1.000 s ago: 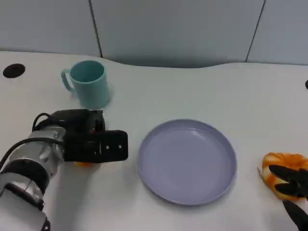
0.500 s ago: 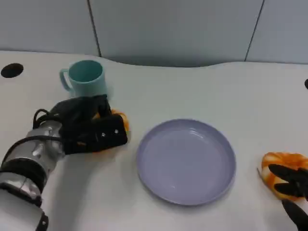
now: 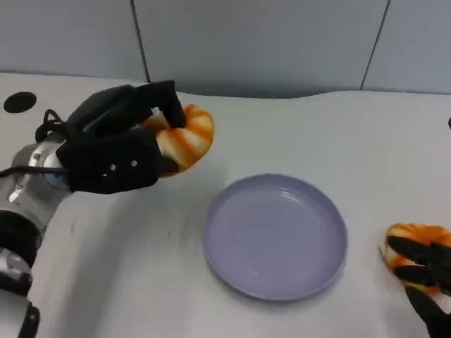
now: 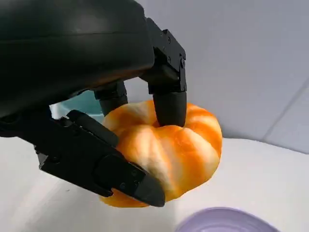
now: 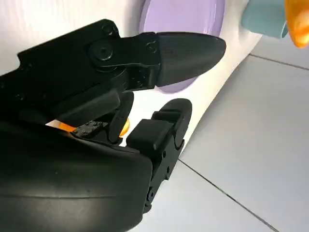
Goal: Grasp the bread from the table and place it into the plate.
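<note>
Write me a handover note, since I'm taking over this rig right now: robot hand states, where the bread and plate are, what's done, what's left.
Left robot hand: grips a bread roll, lifted off the table, up and left of the plate.
Right robot hand: fingers lie over a second bread roll at the table's right edge; grip cannot be judged.
Plate: purple, centre of the table, nothing in it.
Teal cup: behind the lifted roll.
Done: first roll grasped and raised.
Left: carry it over the plate and release; then probably the second roll.
</note>
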Motion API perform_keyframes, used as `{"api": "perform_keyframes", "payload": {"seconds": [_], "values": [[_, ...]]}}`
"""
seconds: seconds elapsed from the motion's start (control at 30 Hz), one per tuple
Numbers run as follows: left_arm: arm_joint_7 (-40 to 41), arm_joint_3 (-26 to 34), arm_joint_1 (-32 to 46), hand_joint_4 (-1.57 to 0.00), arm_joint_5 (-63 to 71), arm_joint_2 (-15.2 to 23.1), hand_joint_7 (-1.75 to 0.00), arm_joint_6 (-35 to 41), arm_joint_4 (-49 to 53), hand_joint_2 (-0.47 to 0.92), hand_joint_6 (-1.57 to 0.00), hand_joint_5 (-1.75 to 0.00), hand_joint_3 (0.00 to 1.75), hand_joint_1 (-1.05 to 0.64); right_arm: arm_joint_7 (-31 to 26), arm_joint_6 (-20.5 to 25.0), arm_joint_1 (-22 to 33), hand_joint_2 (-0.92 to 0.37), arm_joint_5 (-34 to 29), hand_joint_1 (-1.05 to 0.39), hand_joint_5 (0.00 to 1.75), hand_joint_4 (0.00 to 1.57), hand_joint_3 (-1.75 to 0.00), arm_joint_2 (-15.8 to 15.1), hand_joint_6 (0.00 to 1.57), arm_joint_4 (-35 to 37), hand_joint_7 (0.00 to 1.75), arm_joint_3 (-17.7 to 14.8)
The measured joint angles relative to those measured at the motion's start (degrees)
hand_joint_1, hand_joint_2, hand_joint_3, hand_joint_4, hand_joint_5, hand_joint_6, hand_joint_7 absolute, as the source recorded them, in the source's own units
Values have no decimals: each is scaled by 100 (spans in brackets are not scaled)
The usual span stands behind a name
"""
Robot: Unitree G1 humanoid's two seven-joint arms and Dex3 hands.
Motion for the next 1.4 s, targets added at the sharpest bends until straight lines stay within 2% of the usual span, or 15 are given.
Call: {"api": "perform_keyframes", "payload": {"seconds": [0.27,0.37,0.7,0.87,0.97,1.03,1.07,1.27,1.4], "values": [[-783,-350,-205,-80,59,-430,-175,-728,65,92,-56,-175,10,-16,-7,195,28,-92,-48,-43,41,71,-38,35,78,-95,0,102],[-805,-644,-400,-83,328,-655,-175,-801,124,90,-61,-175,9,-10,-31,204,41,-92,-112,-42,40,72,-38,36,78,-119,0,110],[-216,-1197,-648,-82,1104,-1141,-175,-855,467,90,-59,-175,9,-3,-106,190,84,-92,-158,-41,39,75,-38,75,79,-127,0,126],[181,-1474,-775,-86,1462,-1242,-175,-865,683,88,-64,-175,20,-7,-157,185,140,-92,-184,-41,38,76,-39,88,76,-162,0,141],[416,-1733,-863,-77,1767,-1323,-175,-847,804,80,-55,-175,17,-18,-179,131,149,-92,-247,-40,37,76,-39,88,77,-170,0,160],[393,-1826,-956,-57,1835,-1350,-174,-860,896,77,-38,-175,12,-31,-183,63,149,-92,-247,-40,36,75,-39,90,77,-170,0,162],[315,-1847,-1028,-53,1843,-1351,-174,-867,932,77,-35,-175,11,-33,-186,61,150,-92,-247,-40,36,75,-38,91,77,-170,0,162],[45,-1895,-1247,-49,1839,-1331,-174,-882,959,78,-32,-175,9,-36,-190,60,152,-92,-246,-40,34,76,-38,107,77,-170,0,162],[-109,-1903,-1248,-39,1829,-1318,-161,-886,966,80,-28,-166,5,-41,-191,58,151,-92,-246,-40,33,76,-38,108,77,-170,0,162]]}}
